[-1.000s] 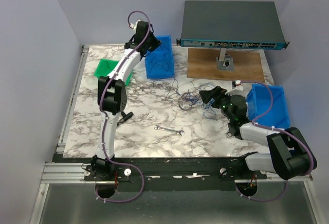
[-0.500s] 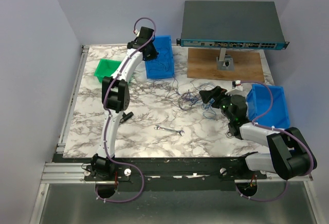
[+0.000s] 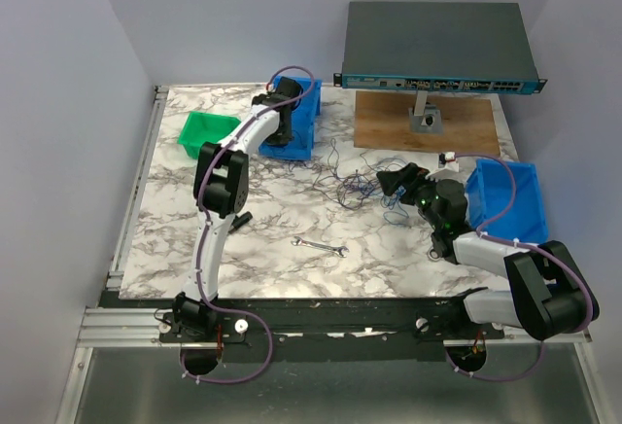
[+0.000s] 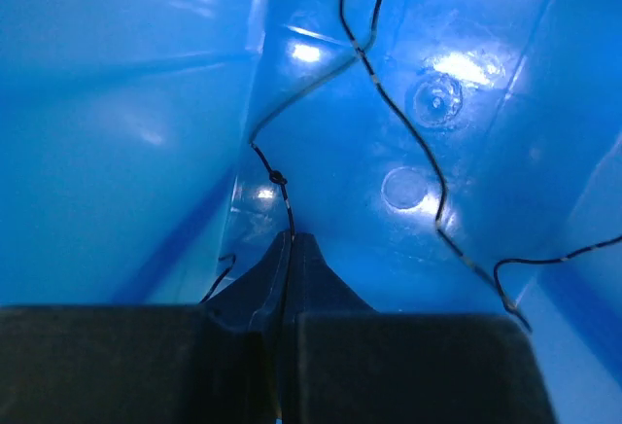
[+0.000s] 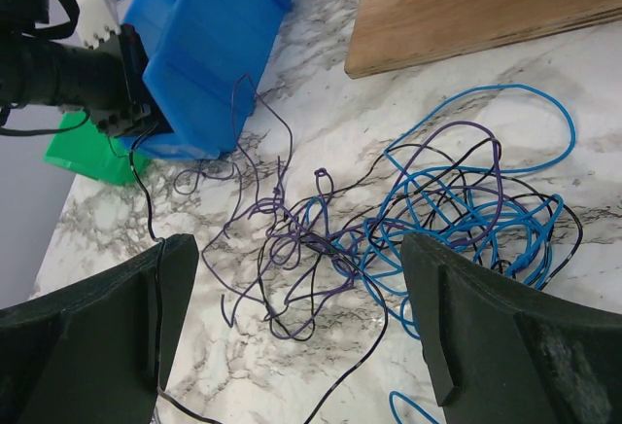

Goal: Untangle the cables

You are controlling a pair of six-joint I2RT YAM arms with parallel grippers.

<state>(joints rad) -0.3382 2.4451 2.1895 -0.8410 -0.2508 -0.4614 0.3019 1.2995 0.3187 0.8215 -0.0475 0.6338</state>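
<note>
cables (image 5: 428,220), thread-thin wires in blue, purple and black, lie in a loose knot on the white marbled tabletop (image 3: 262,239). they sit on the near side of the bare wooden board (image 5: 466,6), and a few stray strands reach toward the foot of the open-topped blue plastic bin (image 5: 204,35). the step in hand looks to be drawing one strand out of the knot and laying it in the bin. to do that well, the pull should be slow and along the strand's own line, so loops slip open rather than cinch. the other arm would do best to pin the bulk of the knot or lift crossing loops clear, and the pull should stop if the whole bundle begins to drag. the left gripper (image 4: 290,241), down inside the bin, has its fingers pressed fully together on a thin black wire (image 4: 277,179) that runs off along the bin's wall. the right gripper (image 5: 301,278) hangs over the right side of the knot with its fingers spread wide, holding nothing and, as far as can be told, touching nothing.
</note>
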